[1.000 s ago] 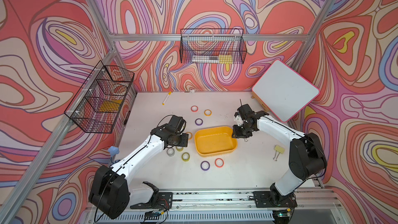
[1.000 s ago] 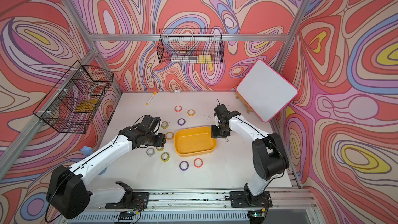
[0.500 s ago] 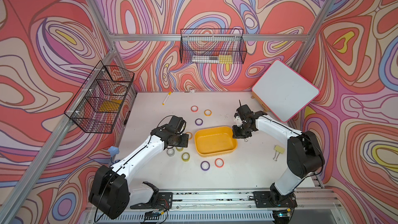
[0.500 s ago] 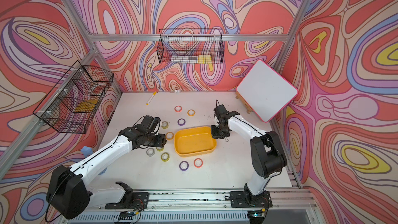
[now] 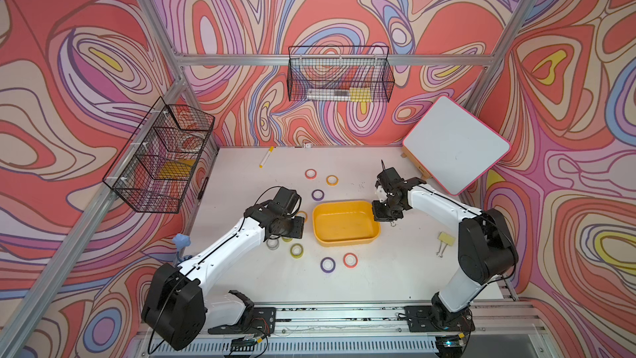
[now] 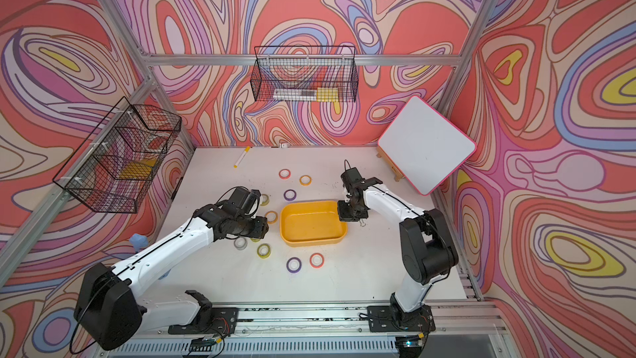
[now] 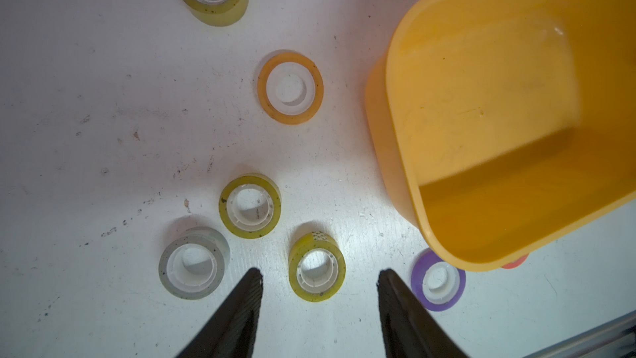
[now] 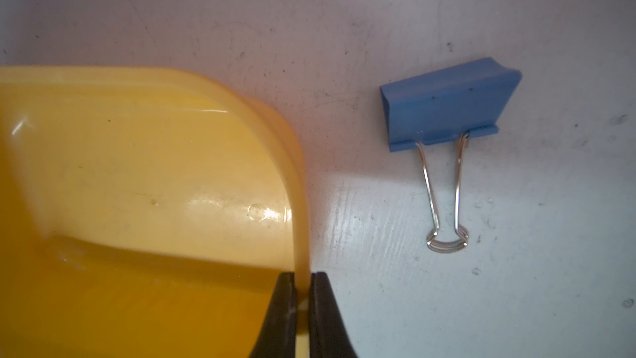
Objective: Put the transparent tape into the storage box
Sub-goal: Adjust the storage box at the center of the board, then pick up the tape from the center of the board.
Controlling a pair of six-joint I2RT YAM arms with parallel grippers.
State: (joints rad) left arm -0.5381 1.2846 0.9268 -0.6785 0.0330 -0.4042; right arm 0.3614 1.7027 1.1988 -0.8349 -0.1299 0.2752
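The left gripper [image 7: 319, 275] has its 2 ribbed black fingers spread well apart and grips nothing. A yellow tape roll [image 7: 317, 266] on a white plastic core shows between the tips. Just outside 1 finger, on the side away from the box, the transparent tape [image 7: 193, 263] lies flat on the scuffed white table [image 7: 103, 115]. It is a greyish clear ring, touching neither finger. Outside the other finger a purple roll [image 7: 437, 282] sits clear of the box. Farther ahead lies a thin orange ring [image 7: 290, 87].

The right gripper [image 8: 302, 282] is clamped on the rim of the storage box [image 8: 137, 167], with 1 finger inside the wall and 1 outside. The box is smooth, glossy yellow-orange plastic with rounded corners, and its floor is in full view. Beyond that rim a blue binder clip [image 8: 447, 105] with 2 silver wire handles lies apart from the box.

Farthest off, 2 black wire baskets hang on the walls. The back basket [image 5: 339, 74] holds a yellow pad and pale long items, and the side basket [image 5: 161, 156] holds something yellow.
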